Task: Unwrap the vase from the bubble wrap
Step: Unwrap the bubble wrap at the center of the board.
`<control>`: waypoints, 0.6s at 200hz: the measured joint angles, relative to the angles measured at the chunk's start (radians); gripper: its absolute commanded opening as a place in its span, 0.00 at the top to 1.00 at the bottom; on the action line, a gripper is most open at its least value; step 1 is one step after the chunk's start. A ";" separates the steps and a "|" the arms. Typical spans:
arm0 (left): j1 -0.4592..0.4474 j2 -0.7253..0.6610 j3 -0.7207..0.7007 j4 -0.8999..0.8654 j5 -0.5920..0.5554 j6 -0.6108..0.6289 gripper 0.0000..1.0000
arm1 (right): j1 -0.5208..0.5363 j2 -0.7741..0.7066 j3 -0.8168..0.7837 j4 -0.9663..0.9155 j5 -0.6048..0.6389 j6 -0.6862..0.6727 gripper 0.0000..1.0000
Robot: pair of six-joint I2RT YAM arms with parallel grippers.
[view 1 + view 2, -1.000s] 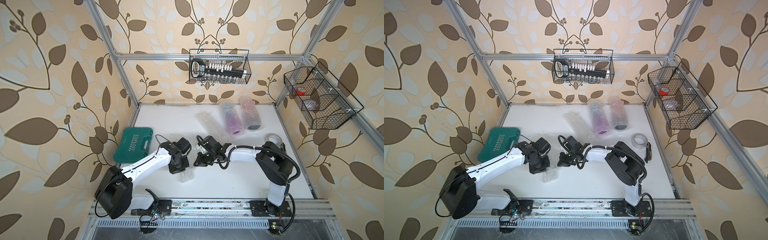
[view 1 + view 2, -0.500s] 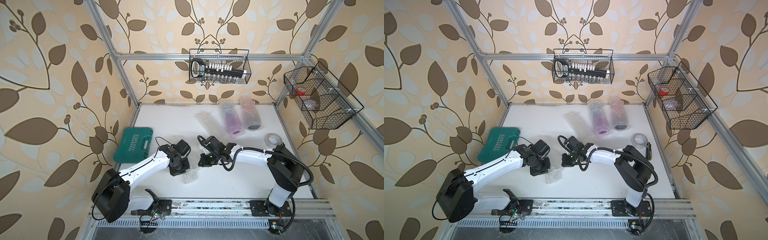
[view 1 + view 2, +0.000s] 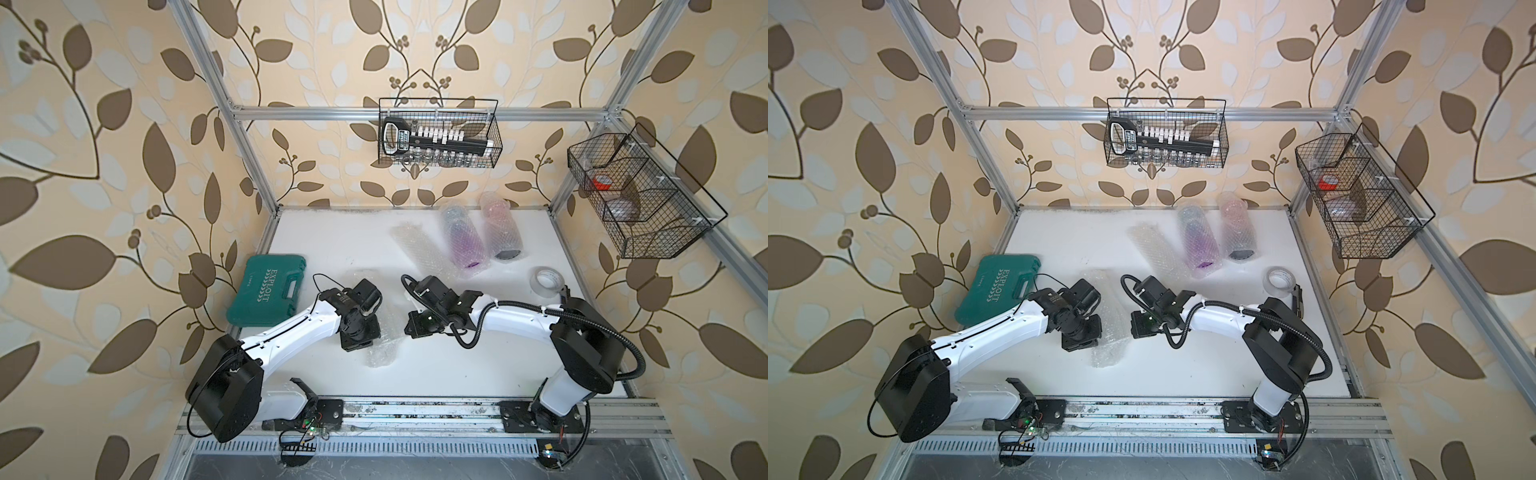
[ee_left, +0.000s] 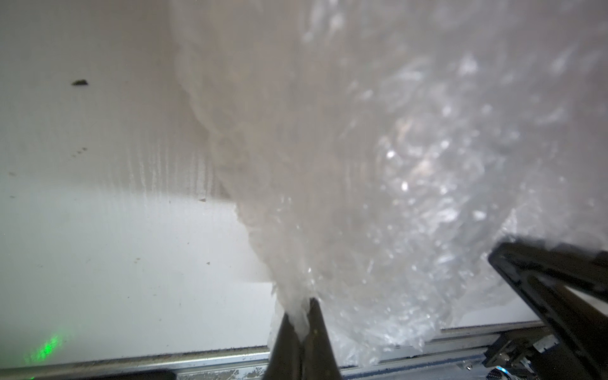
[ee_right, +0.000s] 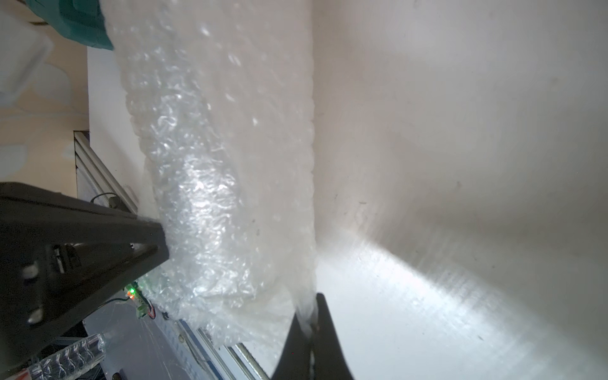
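Left claw (image 4: pixel 301 316): clenched on a thin fold of the wrap (image 4: pixel 378 164). In the left wrist view the film is pinched between my tips.
Right claw (image 5: pixel 311 317): clenched on another edge of the same wrap, with only a slim strip between the tips.
Wrap: one clear, crinkled bundle lying on the bench (image 3: pixel 436 374) between my two claws. In both top views its near end points toward the front rail (image 3: pixel 415 409).
Vase: I cannot make it out. If it is in this bundle, the layers hide it.
Rear bundles (image 3: pixel 465 245): these lie well apart from me at the back of the bench, with purple and pink showing through their wrap.
Step, as I judge it: draw the two edges apart to open the sheet.
Risk, slip: each grip holds a sliver, so a firm pull could slide the film out of my tips.
Risk, tear: the thin plastic may rip at the pinch rather than unroll.
Risk, wrong layer: if both claws hold the same turn, pulling would only tighten the roll.
Risk, roll-out: if the sheet opens suddenly, the vase could roll toward the rail or off the bench.
Risk, drop: lifting both edges high could tip the vase out of an open end onto the hard bench.
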 measured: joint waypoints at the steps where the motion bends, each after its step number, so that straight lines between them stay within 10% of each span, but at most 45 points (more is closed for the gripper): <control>1: 0.000 0.000 0.000 0.000 0.000 0.000 1.00 | 0.000 0.000 0.000 0.000 0.000 -0.001 1.00; 111: 0.000 0.027 0.021 -0.008 0.002 0.021 1.00 | -0.043 -0.089 -0.115 0.086 -0.051 -0.076 1.00; 120: 0.000 0.028 0.025 -0.012 0.001 0.023 1.00 | -0.045 -0.089 -0.114 0.087 -0.061 -0.086 0.86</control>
